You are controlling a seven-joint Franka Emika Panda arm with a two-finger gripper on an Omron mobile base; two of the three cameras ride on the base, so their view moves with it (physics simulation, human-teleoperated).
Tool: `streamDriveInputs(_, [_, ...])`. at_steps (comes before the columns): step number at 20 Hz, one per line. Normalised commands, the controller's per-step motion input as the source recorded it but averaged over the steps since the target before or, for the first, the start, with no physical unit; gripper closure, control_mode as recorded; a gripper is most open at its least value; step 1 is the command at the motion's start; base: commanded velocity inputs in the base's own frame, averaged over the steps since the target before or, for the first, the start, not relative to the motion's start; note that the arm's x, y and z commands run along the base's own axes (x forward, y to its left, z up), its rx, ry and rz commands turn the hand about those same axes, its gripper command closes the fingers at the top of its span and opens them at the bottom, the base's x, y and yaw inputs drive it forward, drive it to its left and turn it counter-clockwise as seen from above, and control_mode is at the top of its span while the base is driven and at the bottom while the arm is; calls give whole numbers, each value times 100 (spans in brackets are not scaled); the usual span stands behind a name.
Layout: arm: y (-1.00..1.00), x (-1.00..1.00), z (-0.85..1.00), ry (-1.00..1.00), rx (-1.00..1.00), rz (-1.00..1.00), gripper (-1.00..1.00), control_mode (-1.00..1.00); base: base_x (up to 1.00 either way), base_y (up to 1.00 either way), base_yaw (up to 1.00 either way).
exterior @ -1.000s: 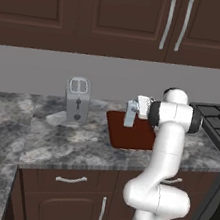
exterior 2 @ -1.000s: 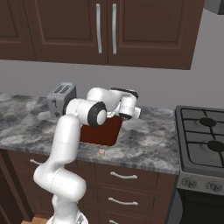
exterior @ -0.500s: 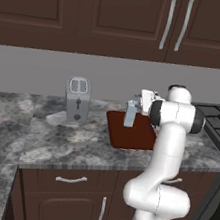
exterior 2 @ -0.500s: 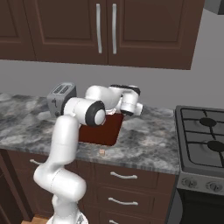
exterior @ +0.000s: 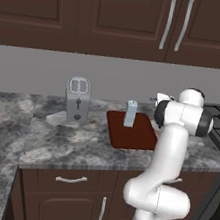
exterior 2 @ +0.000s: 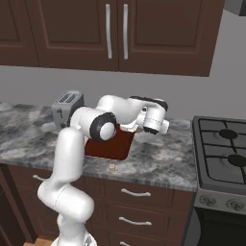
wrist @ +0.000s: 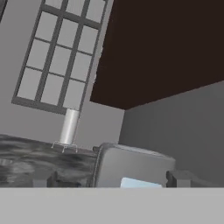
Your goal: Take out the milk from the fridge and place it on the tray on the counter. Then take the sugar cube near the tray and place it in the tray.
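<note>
The milk (exterior: 130,114), a small pale blue-and-white carton, stands upright on the back part of the dark reddish-brown tray (exterior: 133,136) on the grey marbled counter (exterior: 71,143). My gripper (exterior: 155,100) hangs open just to the right of the carton and a little above it, holding nothing. In the hand view the carton's pale top (wrist: 139,183) shows low between the two spread fingertips (wrist: 178,178). The sugar cube (exterior 2: 112,166) lies on the counter in front of the tray (exterior 2: 111,148), near the front edge. The fridge is out of view.
A silver two-slot toaster (exterior: 77,99) stands left of the tray by the wall. A black stove (exterior 2: 226,144) adjoins the counter on the right. Dark wooden cabinets (exterior: 133,14) hang above, with drawers below the worktop.
My hand has drawn back to the right and slightly up, away from the milk, which stays standing on the tray. The jaws have stayed wide apart.
</note>
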Motion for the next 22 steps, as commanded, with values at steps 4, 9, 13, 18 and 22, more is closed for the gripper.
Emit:
streamDriveInputs(4, [-38,-73,27,6,0,-11,-100,-100,0,0,0])
streamDriveInputs(9, [-27,-100,28,1,0,-10,-100,-100,0,0,0])
streamDriveInputs(13, [-20,-100,42,-7,0,-10,-100,-100,0,0,0])
streamDriveInputs(18, [-10,-97,57,1,-1,-13,-100,-100,0,0,0])
streamDriveInputs(22, [-1,-68,49,18,-8,-22,-100,-100,0,0,0])
